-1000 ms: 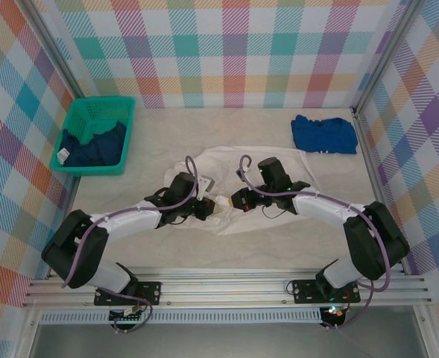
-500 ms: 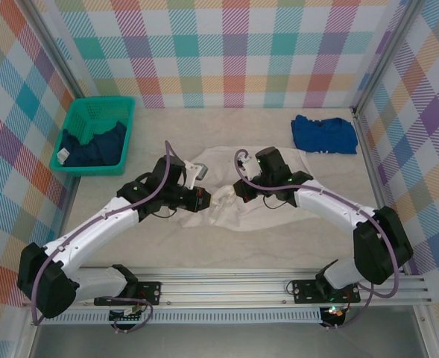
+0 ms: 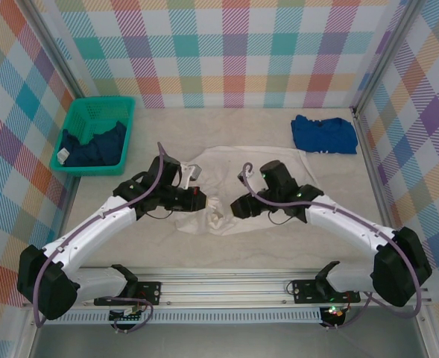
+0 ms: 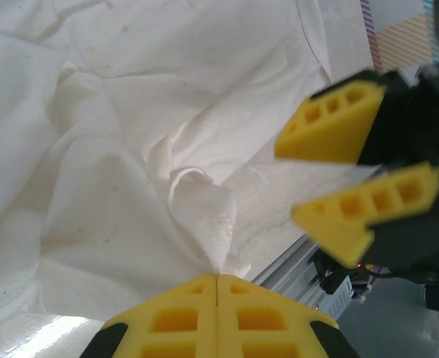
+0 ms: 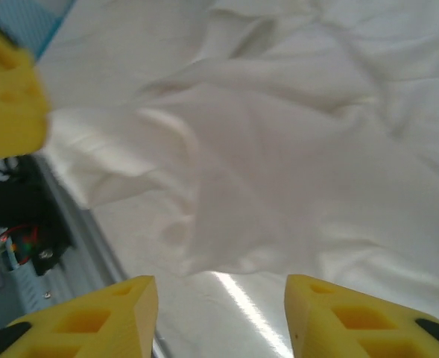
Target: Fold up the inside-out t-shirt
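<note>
White soft t-shirt (image 3: 230, 160), crumpled, one fold peaked

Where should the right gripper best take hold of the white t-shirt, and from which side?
Likely the raised fold of the white t-shirt, ahead of the shut left gripper, approached from above: it stands off the table, so the right gripper can straddle it.
</note>
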### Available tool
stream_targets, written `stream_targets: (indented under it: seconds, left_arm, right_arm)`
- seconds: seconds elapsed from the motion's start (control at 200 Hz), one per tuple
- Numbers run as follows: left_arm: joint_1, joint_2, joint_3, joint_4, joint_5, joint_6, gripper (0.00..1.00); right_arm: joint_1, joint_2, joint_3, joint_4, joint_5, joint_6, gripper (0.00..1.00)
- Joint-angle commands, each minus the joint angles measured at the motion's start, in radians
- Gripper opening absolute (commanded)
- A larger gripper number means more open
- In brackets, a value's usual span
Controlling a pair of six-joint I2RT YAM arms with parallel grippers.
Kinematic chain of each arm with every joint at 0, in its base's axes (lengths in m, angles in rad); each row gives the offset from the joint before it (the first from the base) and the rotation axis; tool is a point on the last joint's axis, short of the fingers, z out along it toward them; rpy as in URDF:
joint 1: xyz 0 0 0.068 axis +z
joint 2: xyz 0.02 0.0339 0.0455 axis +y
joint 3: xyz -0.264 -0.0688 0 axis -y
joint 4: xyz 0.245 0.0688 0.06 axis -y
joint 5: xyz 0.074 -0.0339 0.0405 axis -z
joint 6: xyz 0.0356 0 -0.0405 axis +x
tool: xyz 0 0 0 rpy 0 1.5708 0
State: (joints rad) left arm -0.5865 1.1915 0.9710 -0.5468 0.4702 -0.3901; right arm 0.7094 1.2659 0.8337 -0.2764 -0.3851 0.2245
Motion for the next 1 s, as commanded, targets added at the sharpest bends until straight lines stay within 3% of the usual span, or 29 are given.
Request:
stream_targets:
  seconds: [0.0,0.21,0.275,0.365,0.435,0.65,0.755,0.86,0.91,0.995]
  left_arm:
    - [0.010,-0.018,-0.005,0.016,0.027,-0.020,0.00]
    - [0.010,-0.021,-0.008,0.010,0.021,-0.010,0.00]
    - [0.011,-0.029,-0.014,0.011,0.010,-0.009,0.00]
    - [0.016,-0.044,-0.018,0.003,-0.027,-0.003,0.00]
    - [0.034,-0.066,-0.021,-0.023,-0.099,0.002,0.00]
    - [0.120,-0.121,-0.041,-0.044,-0.313,0.016,0.00]
    - [0.125,-0.090,-0.033,-0.038,-0.437,0.043,0.00]
    - [0.123,-0.034,-0.026,-0.012,-0.492,0.070,0.00]
    - [0.123,-0.011,-0.020,-0.006,-0.480,0.081,0.06]
    - [0.123,-0.008,-0.030,0.010,-0.418,0.090,0.23]
  right_arm:
    - [0.055,0.039,-0.035,0.113,-0.009,0.119,0.51]
    - [0.083,0.150,0.021,0.156,0.098,0.203,0.50]
    - [0.085,0.180,0.053,0.100,0.157,0.205,0.41]
    - [0.084,0.185,0.077,0.038,0.216,0.181,0.15]
    - [0.081,0.142,0.076,0.006,0.217,0.146,0.05]
    - [-0.006,0.032,0.079,-0.087,-0.044,0.059,0.00]
    - [-0.034,0.031,0.082,-0.045,-0.171,0.079,0.00]
    - [-0.058,0.059,0.086,0.046,-0.268,0.144,0.00]
    - [-0.067,0.076,0.089,0.085,-0.292,0.178,0.00]
    - [-0.077,0.103,0.098,0.119,-0.298,0.218,0.00]
